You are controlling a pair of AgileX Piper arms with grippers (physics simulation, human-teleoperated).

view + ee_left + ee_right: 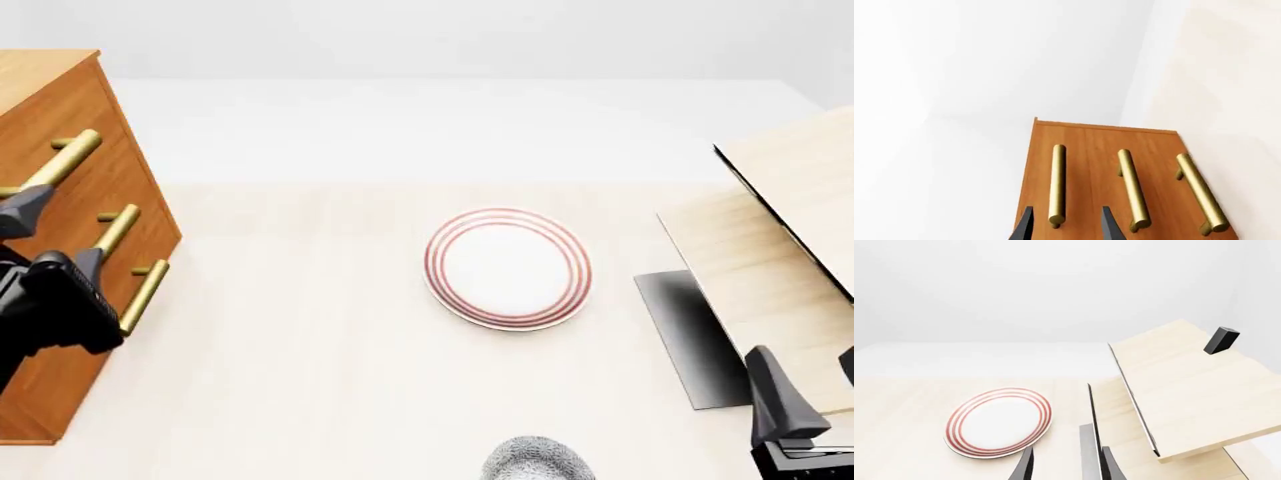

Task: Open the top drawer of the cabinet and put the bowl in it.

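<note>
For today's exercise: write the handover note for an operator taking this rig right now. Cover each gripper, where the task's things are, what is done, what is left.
Left gripper: open, fingers either side of the top drawer handle of the cabinet, not closed on it.
Right gripper: open, empty, near the pale wooden boards.
Bowl: on the table at the near edge, in front of the red-ringed plate.
Done: left arm lined up; all drawers appear shut.
Left: grip handle, pull drawer open, place bowl inside.

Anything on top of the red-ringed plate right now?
Nothing: the plate is bare in the front and right wrist views. The bowl sits apart, nearer the arms. What is under the plate is hidden.
</note>
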